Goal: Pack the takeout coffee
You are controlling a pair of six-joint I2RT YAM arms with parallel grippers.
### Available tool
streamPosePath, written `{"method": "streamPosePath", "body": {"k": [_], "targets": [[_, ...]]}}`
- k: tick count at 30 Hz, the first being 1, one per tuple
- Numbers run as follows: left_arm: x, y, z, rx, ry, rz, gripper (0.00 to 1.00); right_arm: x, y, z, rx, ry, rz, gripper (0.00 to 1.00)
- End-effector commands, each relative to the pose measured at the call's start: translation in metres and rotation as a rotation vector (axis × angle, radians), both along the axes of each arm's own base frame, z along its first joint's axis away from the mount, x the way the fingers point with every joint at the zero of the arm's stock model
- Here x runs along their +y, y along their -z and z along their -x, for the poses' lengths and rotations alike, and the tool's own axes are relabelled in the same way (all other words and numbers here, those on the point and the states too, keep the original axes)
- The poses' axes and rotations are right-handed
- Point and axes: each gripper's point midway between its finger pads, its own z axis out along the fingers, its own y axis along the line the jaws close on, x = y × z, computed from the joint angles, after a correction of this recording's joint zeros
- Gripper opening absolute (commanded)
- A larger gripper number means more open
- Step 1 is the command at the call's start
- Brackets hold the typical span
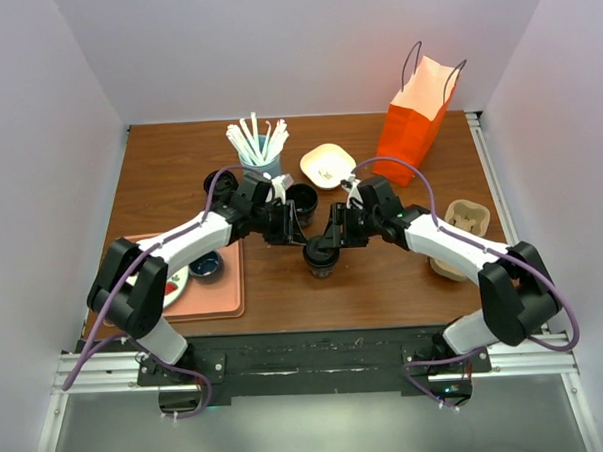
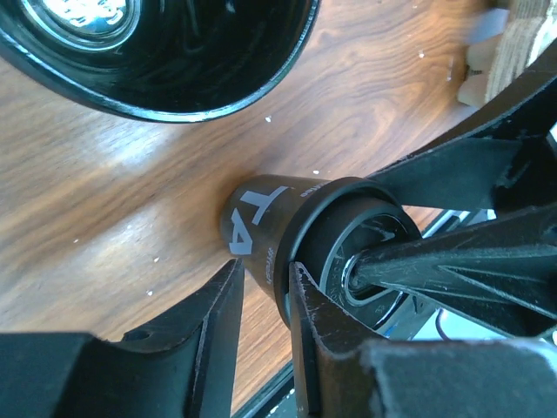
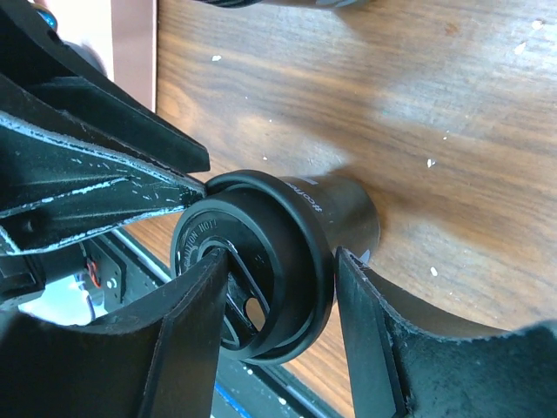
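Observation:
The takeout coffee [image 1: 320,257], a small black cup with a black lid, stands upright on the wooden table between both arms. In the left wrist view its white-printed wall [image 2: 252,222] sits just past my left gripper [image 2: 265,268]. Those jaws are narrow but open, with bare wood showing in the gap, and one fingertip [image 2: 298,277] sits against the lid's rim. My right gripper [image 3: 282,252] is open and straddles the lid's edge. One of its fingers [image 3: 196,313] lies over the lid's top, and the other finger [image 3: 365,305] is beside the cup wall [image 3: 348,209].
An orange paper bag [image 1: 417,121] stands at the back right, near a cardboard cup carrier [image 1: 467,224]. A blue tumbler of straws [image 1: 258,148], a cream bowl [image 1: 327,165] and a black bowl [image 1: 300,198] are behind the arms. A pink tray [image 1: 224,289] with a mug lies at the left.

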Motion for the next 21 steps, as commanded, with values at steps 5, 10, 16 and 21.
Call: {"method": "streamPosePath", "body": {"k": [5, 10, 16, 21], "targets": [[0.014, 0.043, 0.030, 0.082, 0.016, -0.058, 0.29, -0.021, 0.044, 0.027, 0.042, -0.006, 0.083, 0.51], [0.013, 0.036, 0.028, 0.071, 0.010, -0.043, 0.31, -0.021, 0.044, 0.029, 0.031, -0.003, 0.070, 0.51], [0.011, 0.020, 0.027, 0.073, 0.001, -0.029, 0.32, -0.011, 0.012, 0.016, -0.016, -0.013, 0.030, 0.56], [0.012, 0.011, 0.037, 0.099, -0.016, -0.001, 0.35, 0.001, -0.026, 0.001, -0.069, -0.025, -0.020, 0.64]]}}
